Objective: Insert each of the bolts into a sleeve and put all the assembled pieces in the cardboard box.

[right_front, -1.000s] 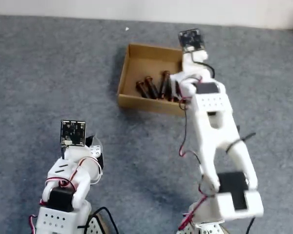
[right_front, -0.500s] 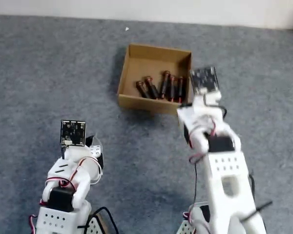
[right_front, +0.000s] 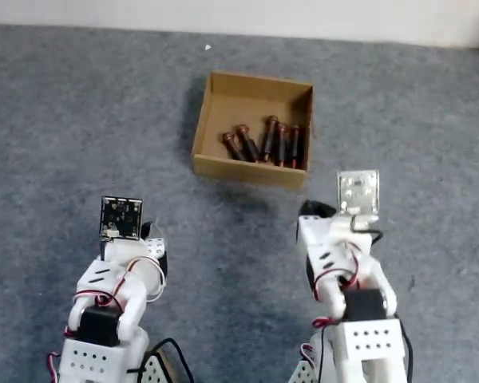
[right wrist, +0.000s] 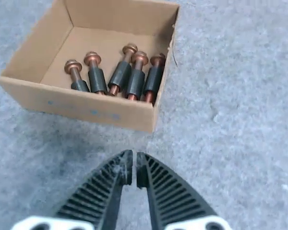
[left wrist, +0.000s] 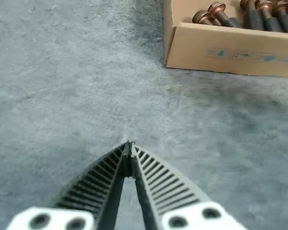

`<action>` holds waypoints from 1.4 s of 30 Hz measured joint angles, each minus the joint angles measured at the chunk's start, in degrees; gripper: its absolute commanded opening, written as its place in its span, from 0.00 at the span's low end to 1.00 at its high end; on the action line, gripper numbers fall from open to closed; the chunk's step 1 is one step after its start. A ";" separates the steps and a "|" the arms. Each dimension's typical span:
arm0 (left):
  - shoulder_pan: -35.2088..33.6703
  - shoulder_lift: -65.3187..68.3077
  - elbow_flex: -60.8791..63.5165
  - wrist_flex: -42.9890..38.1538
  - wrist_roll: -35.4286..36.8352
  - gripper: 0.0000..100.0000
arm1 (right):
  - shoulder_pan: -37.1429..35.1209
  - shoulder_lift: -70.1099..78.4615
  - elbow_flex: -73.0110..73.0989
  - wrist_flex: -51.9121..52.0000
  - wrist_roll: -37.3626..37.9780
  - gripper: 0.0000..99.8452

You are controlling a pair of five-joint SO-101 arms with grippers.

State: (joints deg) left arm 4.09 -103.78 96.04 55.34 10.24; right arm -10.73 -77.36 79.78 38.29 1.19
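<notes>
From above, the cardboard box point(right_front: 247, 171) sits at 12 o'clock from the picture's centre. The left arm point(right_front: 116, 275) is at 7 o'clock and the right arm point(right_front: 343, 271) at 5 o'clock, both well apart from the box. The right wrist view looks down into the open box. It shows five copper-coloured bolts point(right wrist: 130, 67), each in a black sleeve point(right wrist: 134, 82), lying side by side toward the box's 5 o'clock corner. The left wrist view catches the outer wall side-on, with bolt heads poking above the rim. Bare grey carpet point(right_front: 80, 128) lies open on all sides of the box and between the arms. The left gripper point(left wrist: 129, 146) has its tips pressed together on nothing. The right gripper point(right wrist: 134, 158) is closed to a hairline slit, also empty, over carpet short of the box's near wall.
</notes>
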 measured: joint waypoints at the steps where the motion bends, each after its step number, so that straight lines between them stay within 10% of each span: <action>1: -0.97 0.00 0.00 0.00 -1.76 0.01 | -0.09 -1.58 1.67 0.00 0.00 0.00; 13: -3.52 0.00 0.00 5.45 -7.38 0.01 | 2.99 -26.20 16.09 2.90 -0.09 0.00; 27: -3.52 0.00 0.00 17.93 -7.38 0.01 | 3.78 -26.37 16.09 30.95 -0.09 0.00; 42: -3.52 0.00 0.00 19.96 -7.38 0.01 | 3.96 -26.90 16.09 32.88 -0.09 0.00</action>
State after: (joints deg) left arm 0.57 -103.78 96.04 75.30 2.86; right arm -6.77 -104.26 95.87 71.16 1.10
